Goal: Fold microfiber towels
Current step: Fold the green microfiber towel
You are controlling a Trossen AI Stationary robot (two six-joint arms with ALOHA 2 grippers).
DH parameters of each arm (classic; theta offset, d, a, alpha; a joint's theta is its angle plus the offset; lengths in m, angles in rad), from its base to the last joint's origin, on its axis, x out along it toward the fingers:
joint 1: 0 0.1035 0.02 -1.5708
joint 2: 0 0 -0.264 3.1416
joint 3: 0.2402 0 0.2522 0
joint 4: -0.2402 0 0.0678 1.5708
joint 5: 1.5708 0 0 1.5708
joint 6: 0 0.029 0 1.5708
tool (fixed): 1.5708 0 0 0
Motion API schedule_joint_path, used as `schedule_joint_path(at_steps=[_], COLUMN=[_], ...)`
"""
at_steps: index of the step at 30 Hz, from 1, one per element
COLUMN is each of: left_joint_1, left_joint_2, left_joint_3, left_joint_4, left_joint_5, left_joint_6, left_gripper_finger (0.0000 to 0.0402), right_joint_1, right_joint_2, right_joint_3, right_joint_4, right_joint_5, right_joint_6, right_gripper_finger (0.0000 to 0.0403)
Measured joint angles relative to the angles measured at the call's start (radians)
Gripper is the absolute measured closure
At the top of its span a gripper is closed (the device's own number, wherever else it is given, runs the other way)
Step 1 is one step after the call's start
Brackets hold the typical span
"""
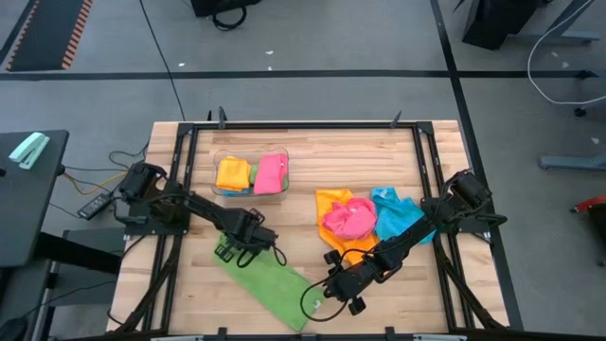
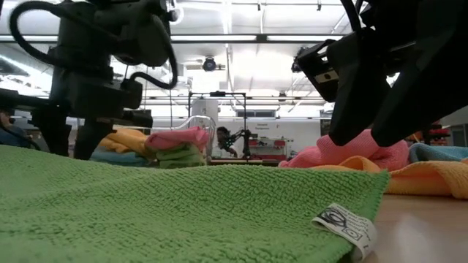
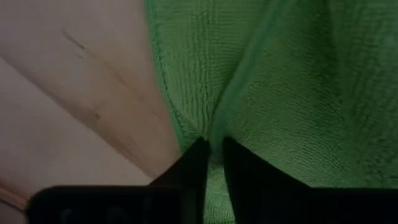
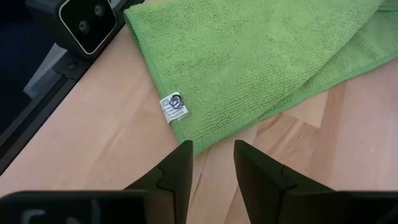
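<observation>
One green towel [image 1: 268, 287] pinched in left claw [image 3: 213, 146]; right claw [image 4: 213, 163] parted; three towels [image 1: 355, 220] heaped; four binned.

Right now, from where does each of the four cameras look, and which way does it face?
High view: above the table, facing straight down; both arms, green towel.
Low view: at table-top height, facing level across; green towel close, both arms above.
Left wrist view: on the left arm; left end effector pinching green towel.
Right wrist view: on the right arm; right end effector open at the towel's corner.
Shared: all four show the green towel.
</observation>
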Motion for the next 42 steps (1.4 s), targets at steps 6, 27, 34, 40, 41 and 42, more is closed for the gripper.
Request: schedule_joint_path(at_steps=[6,27,34,40,41,42], left_joint_1=[-0.026,-0.053,-0.062,-0.066,-0.066,-0.066], left_joint_2=[0.002,0.006,0.004,0.004,0.004,0.004], left_joint_3=[0.015,0.066,0.068,0.068,0.068,0.068], left_joint_4=[-0.016,-0.093,-0.093,-0.093,-0.093,-0.093], left_joint_5=[-0.027,-0.025,-0.028,-0.028,-0.029,-0.038], left_joint_6=[-0.03,-0.185,-0.186,-0.187,-0.187,-0.187], left_gripper_finger=[0.039,0.0373,0.0347,0.0325,0.0325,0.0326], right_joint_1=[0.0,0.0,0.0,0.0,0.0,0.0], right_joint_2=[0.0,0.0,0.0,0.0,0.0,0.0], right_joint_3=[0.0,0.0,0.0,0.0,0.0,0.0], right_joint_4=[0.0,0.006,0.006,0.006,0.006,0.006], right_joint_5=[-0.001,-0.001,-0.001,-0.001,-0.001,-0.001], right_joint_6=[0.005,0.011,0.011,0.012,0.015,0.018], right_gripper_finger=[0.0277,0.0277,0.0277,0.0277,0.0277,0.0277])
